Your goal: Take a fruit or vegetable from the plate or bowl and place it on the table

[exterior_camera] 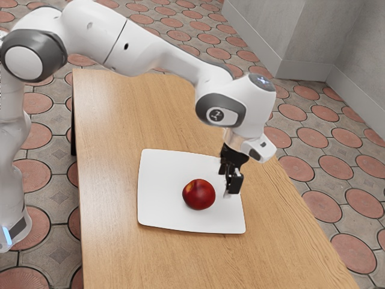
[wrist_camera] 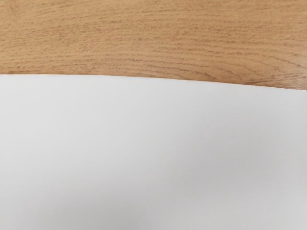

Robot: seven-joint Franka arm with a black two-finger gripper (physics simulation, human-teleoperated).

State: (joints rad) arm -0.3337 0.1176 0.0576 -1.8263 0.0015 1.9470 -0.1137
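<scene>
Round glossy red fruit [exterior_camera: 198, 194], smooth squarish white plate [exterior_camera: 157, 221], grained wood [exterior_camera: 114, 253]

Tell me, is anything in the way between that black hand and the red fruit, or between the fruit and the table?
Nothing visible stands between the hand and the red fruit. Toward the table, there's only the edge of the white plate to pass, and it looks low.

Exterior view: beside the arm [exterior_camera: 156, 54], set back, angled down. Wrist view: close, apparently facing down. Shared: plate [exterior_camera: 159, 192], tabletop [exterior_camera: 114, 120].
</scene>
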